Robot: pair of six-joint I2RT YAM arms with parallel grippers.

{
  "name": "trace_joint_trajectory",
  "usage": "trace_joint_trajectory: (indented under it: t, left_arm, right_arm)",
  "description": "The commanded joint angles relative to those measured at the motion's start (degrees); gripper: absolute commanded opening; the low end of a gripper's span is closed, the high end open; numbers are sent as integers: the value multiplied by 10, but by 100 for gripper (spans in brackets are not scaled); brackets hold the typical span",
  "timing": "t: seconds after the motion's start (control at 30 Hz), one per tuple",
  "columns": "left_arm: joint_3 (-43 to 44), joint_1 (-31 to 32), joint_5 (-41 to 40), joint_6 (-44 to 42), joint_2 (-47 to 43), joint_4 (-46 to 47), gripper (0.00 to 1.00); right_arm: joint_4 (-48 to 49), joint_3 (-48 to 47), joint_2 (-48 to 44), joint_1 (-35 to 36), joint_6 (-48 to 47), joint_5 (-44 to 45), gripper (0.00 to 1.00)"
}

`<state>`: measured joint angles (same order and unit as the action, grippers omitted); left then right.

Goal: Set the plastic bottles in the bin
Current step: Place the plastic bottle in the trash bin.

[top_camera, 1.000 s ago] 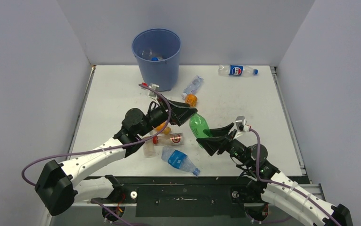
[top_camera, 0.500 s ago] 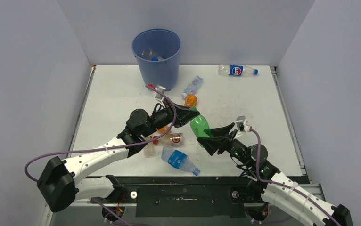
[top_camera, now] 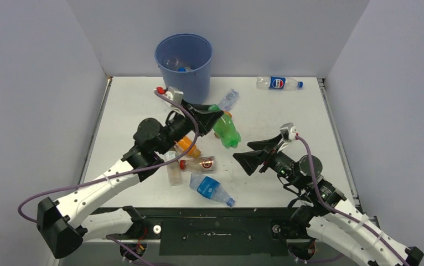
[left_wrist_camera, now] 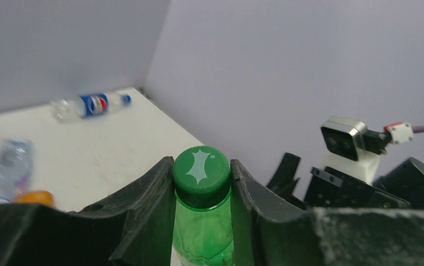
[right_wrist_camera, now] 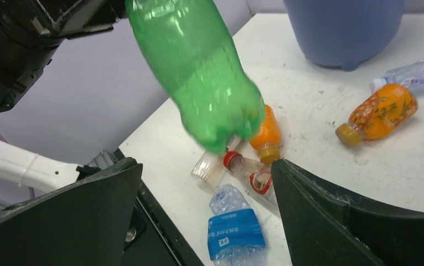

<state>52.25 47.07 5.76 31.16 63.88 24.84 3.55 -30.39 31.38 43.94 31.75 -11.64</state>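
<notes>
My left gripper [top_camera: 214, 112] is shut on the cap of a green bottle [top_camera: 226, 132], which hangs above the table just in front of the blue bin [top_camera: 183, 66]. In the left wrist view both fingers press the green cap [left_wrist_camera: 201, 169]. My right gripper [top_camera: 243, 153] stands open to the right of the bottle, apart from it, with nothing between its fingers [right_wrist_camera: 315, 205]. The green bottle [right_wrist_camera: 198, 66] hangs ahead of it. The bin holds a clear bottle and a blue cap.
On the table lie a Pepsi bottle [top_camera: 279, 83] at the back right, a crushed clear bottle [top_camera: 229, 98] by the bin, an orange bottle [right_wrist_camera: 378, 113], another orange one [top_camera: 186, 146], a red-capped bottle [top_camera: 198, 164] and a blue-labelled bottle [top_camera: 210, 188].
My left gripper shut on the green bottle's cap and lifted it up and back toward the bin. My right gripper let go of it, opened wide and rose a little.
</notes>
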Motion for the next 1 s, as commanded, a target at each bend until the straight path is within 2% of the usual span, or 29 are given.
trace_joint_trajectory:
  t: [0.0,0.1,0.2,0.3,0.4,0.5,0.7,0.83,0.97]
  left_arm:
    - [88,-41,-95,-138,-43,-26,0]
    - [128,-103,-115,-171,-31,-29,0]
    - [193,-189,-120,-172,11,-32,0]
    - [250,-274,-121,-123,71,-26,0]
    - [282,-322,-112,-74,130,32,0]
    - [319,-334,-110,-75,194,88,0]
    - [424,-336,-121,-125,347,93,0]
    - [473,-319,-217,-206,417,87,0]
    - [557,-305,-255,-280,483,40,0]
  right_arm:
    - [-115,-73,-16,3,-36,40,90]
    - [-122,-69,-44,3,-33,66,90]
    - [-111,-36,-74,2,-25,110,90]
    - [-124,2,-95,3,16,201,90]
    - [-162,39,-117,2,73,292,90]
    - [-147,81,-147,2,83,304,90]
    - [-116,132,-117,2,104,306,90]
    - [-83,165,-77,2,131,291,90]
    - [-63,195,-54,2,154,286,90]
